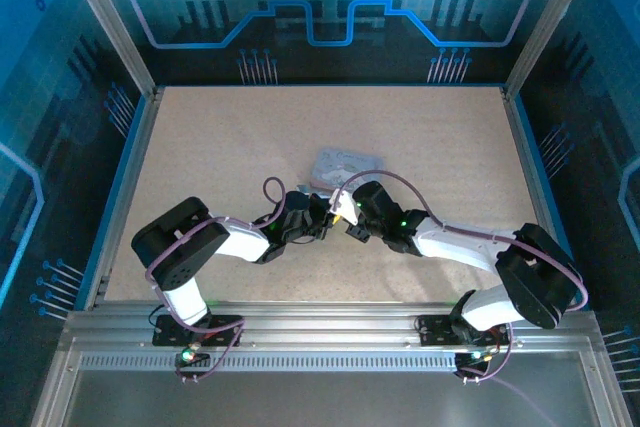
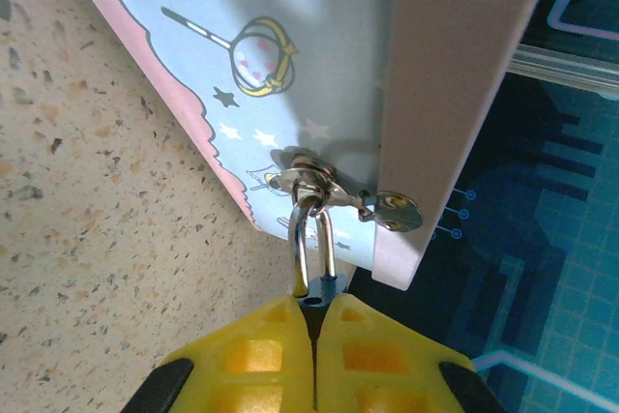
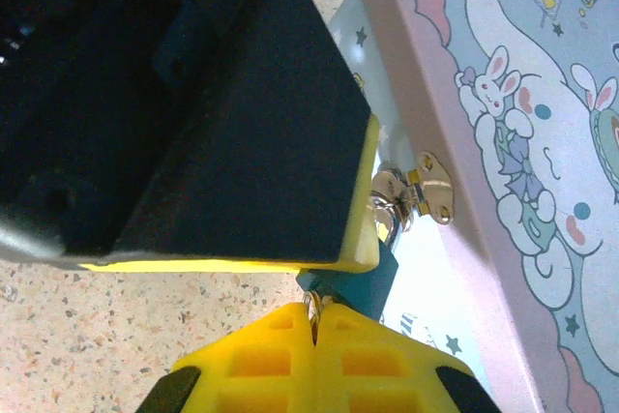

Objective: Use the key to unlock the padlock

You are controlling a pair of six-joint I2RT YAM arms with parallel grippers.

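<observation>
The padlock (image 2: 320, 290) is a small bluish-grey body with a silver shackle (image 2: 310, 234) hooked through the hasp (image 2: 319, 181) of the cartoon-print tin (image 2: 290, 45). My left gripper (image 2: 314, 305) is shut on the padlock body. The shackle's left leg ends just above an open hole in the body. In the right wrist view the padlock (image 3: 358, 278) sits under the left finger (image 3: 242, 142). My right gripper (image 3: 314, 314) is shut on the key (image 3: 312, 307), a thin metal sliver meeting the lock's underside. From above, the left gripper (image 1: 335, 209) and right gripper (image 1: 352, 229) meet beside the tin (image 1: 350, 162).
The tin (image 3: 503, 142) lies on the speckled table (image 1: 250, 137), with its hasp (image 3: 426, 186) facing both grippers. Blue rails (image 1: 125, 177) and metal posts fence the table on the left, right and back. Both arms crowd the middle near the front edge.
</observation>
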